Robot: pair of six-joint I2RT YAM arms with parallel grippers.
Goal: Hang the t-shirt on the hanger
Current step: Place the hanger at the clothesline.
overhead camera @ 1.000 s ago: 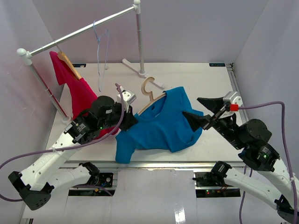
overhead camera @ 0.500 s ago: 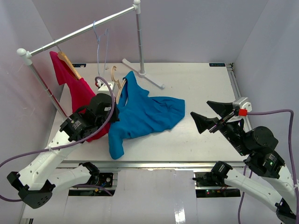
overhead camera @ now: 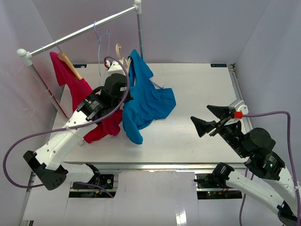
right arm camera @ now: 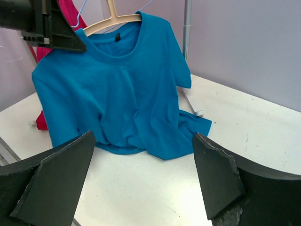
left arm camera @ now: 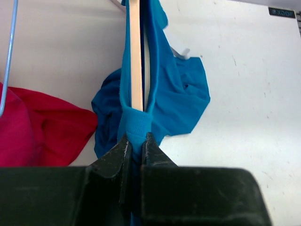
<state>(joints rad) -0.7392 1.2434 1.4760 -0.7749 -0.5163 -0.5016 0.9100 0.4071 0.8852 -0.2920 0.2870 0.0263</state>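
The bright blue t-shirt (overhead camera: pixel 146 100) hangs on the tan wooden hanger (overhead camera: pixel 120 52), lifted off the table, with its lower hem still lying on the surface. My left gripper (overhead camera: pixel 123 85) is shut on the shirt's cloth over the hanger's shoulder. In the left wrist view the jaws (left arm camera: pixel 136 140) pinch blue cloth (left arm camera: pixel 181 96) below the wooden bar (left arm camera: pixel 135 56). My right gripper (overhead camera: pixel 208 120) is open and empty, to the right of the shirt. In the right wrist view its fingers (right arm camera: pixel 143 139) frame the shirt (right arm camera: pixel 117 84) and hanger (right arm camera: pixel 113 19).
A metal clothes rail (overhead camera: pixel 84 30) runs across the back left, its post (overhead camera: pixel 139 37) behind the shirt. A magenta-red shirt (overhead camera: pixel 80 94) hangs there on its own wooden hanger (overhead camera: pixel 70 66). A thin pale-blue wire hanger (overhead camera: pixel 99 47) hangs beside it. The white table (overhead camera: pixel 202 84) lies below.
My left arm has raised the hanger and blue shirt up and back toward the rail; the shirt now hangs nearly upright. My right gripper stays open and has shifted slightly.
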